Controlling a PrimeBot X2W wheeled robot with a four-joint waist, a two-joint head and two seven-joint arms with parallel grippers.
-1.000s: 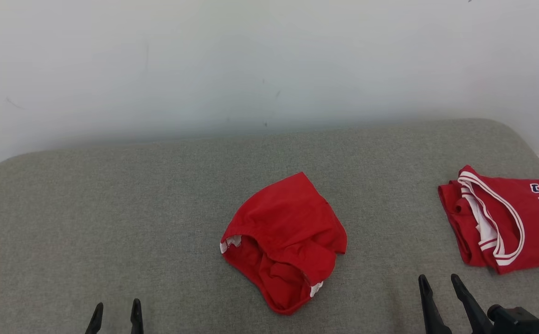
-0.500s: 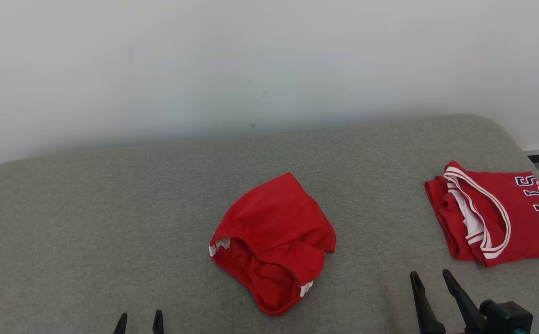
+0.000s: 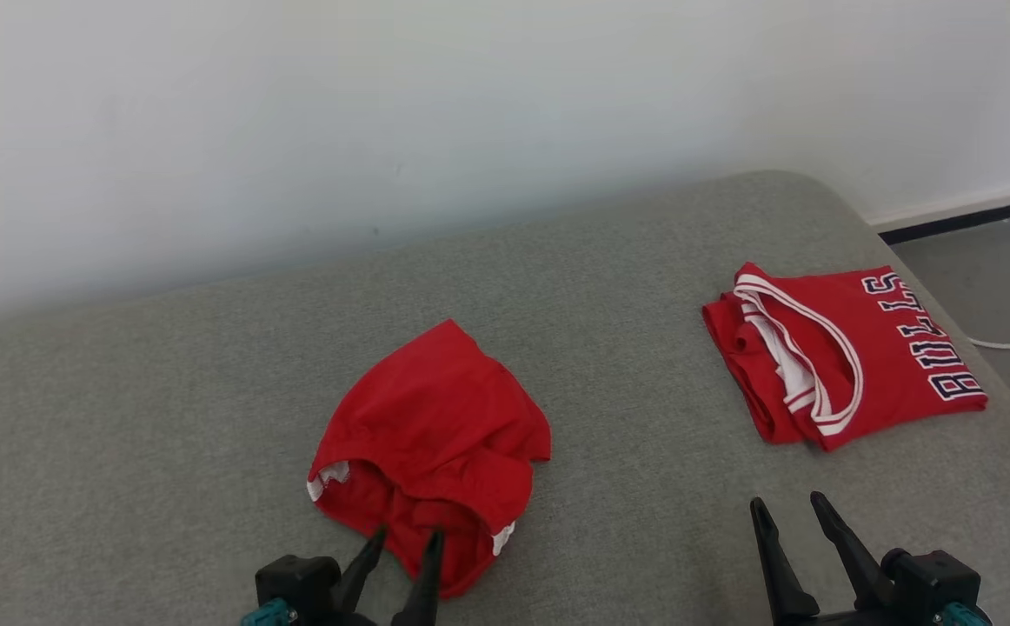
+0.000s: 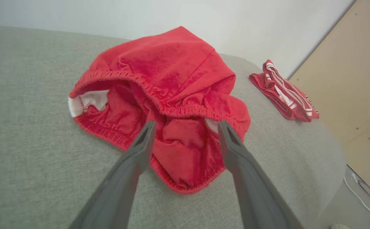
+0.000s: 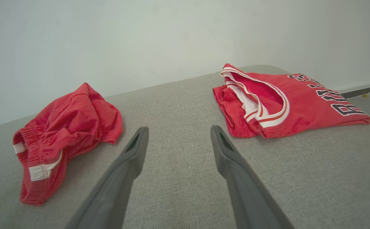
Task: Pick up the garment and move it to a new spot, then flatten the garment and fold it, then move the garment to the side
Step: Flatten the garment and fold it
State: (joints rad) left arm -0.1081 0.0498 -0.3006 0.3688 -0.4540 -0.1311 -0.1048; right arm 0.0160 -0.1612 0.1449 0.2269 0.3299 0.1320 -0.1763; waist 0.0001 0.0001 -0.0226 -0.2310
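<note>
Hovering my left gripper [image 3: 407, 539] at the near edge of the shorts [image 3: 435, 417], I see its fingers spread wide, grasping nothing, with the tips straddling the bunched waistband. The shorts lie crumpled left of centre on the grey cushion [image 3: 166, 417], long axis running near to far, waistband mouth gaping toward me. My right gripper [image 3: 787, 501] is released too, over bare cushion, nearer than the folded jersey [image 3: 853, 356] at the right.
</note>
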